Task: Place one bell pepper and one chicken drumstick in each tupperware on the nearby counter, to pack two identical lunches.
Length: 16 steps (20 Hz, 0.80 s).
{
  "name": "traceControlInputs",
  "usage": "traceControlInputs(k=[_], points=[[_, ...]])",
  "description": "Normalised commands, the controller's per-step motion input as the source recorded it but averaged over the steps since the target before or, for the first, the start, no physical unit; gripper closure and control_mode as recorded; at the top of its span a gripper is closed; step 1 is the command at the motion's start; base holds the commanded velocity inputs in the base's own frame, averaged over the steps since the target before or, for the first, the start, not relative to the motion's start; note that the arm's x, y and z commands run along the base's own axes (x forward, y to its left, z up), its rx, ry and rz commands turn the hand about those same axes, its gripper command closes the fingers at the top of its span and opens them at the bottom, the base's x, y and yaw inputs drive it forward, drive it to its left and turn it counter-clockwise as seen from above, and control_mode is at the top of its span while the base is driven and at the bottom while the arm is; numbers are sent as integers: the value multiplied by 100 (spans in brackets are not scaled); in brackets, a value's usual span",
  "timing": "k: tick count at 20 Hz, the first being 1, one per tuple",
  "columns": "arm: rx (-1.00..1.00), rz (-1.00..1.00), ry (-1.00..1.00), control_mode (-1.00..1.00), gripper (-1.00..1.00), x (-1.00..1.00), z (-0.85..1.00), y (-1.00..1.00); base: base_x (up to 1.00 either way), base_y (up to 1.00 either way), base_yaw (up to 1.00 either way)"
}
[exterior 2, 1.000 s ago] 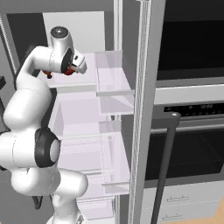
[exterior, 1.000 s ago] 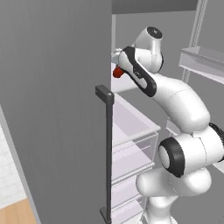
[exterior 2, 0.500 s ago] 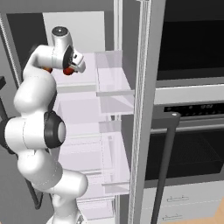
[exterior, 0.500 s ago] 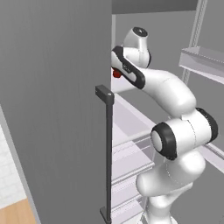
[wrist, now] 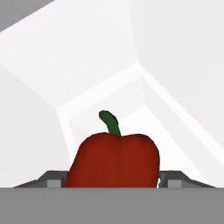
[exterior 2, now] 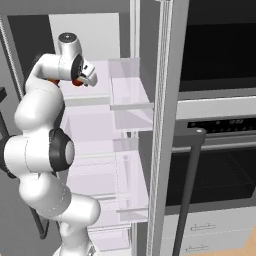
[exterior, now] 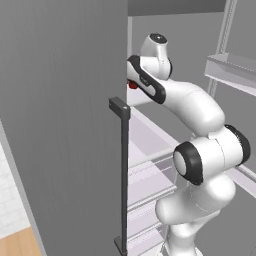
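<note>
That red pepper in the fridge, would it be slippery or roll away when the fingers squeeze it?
The bell pepper looks smooth and glossy, so it may slip a little. Its rounded, lumpy body would probably wobble or roll if nudged. It seems firm enough to keep its shape, with a finger close on each side.

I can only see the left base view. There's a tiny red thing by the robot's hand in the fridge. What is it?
Observer: It's a red pepper. The hand view shows its green stem sticking up.
Operator: Is the robot holding it?
Observer: The fingers sit on either side of it. I can't tell if they're squeezing it.
Operator: What's over on the right?
Observer: The right base view shows a black oven behind a long dark handle.
</note>
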Motion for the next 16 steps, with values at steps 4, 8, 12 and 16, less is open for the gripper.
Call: traceControlInputs(k=[4,8,12,16], points=[[-1,0,-2,-100,100,7,-8,0,0,0,0],[0,0,-9,-100,100,-9,-2,0,0,0,0],[0,1,-49,-100,100,-99,0,-30,0,0,0],[13,0,-53,-100,100,-100,11,-46,0,0,0]])
